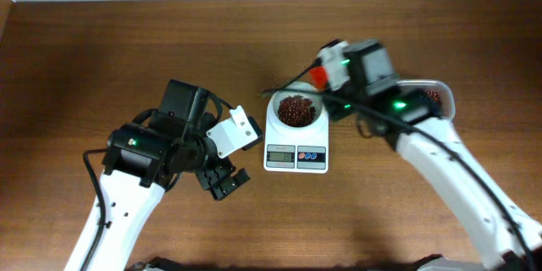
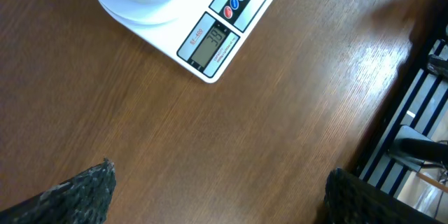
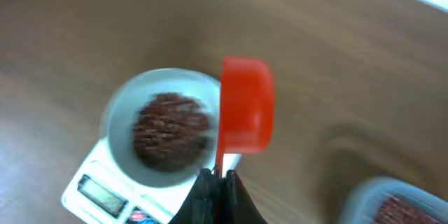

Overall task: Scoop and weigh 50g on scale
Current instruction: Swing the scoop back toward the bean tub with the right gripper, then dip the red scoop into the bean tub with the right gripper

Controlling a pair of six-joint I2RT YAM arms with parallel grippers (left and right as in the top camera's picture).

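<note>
**Red scoop at bowl rim, L gripper wide open & empty**

R gripper – jaws pinched fully together on the thin handle of a red scoop. The scoop's cup end sticks out ahead of the fingers and, in the R wrist view, overlaps the rim of the white bowl on one side. That view is blurred, so can't tell if anything's inside the scoop.

The scale sits approx. mid-table on the wood tabletop, w/ display and buttons facing the robot's side. The bowl rests on top of it, holding a heap of red beans. Display is lit w/ digits in the L wrist view, but too small to read for sure.

L gripper – jaws spread as wide as they go, nothing between them, just bare table under the fingers. It hangs near the scale's L front corner, not touching it.

Clear tub w/ more beans sits to the R of the scale, partly hidden under the R arm.
</note>
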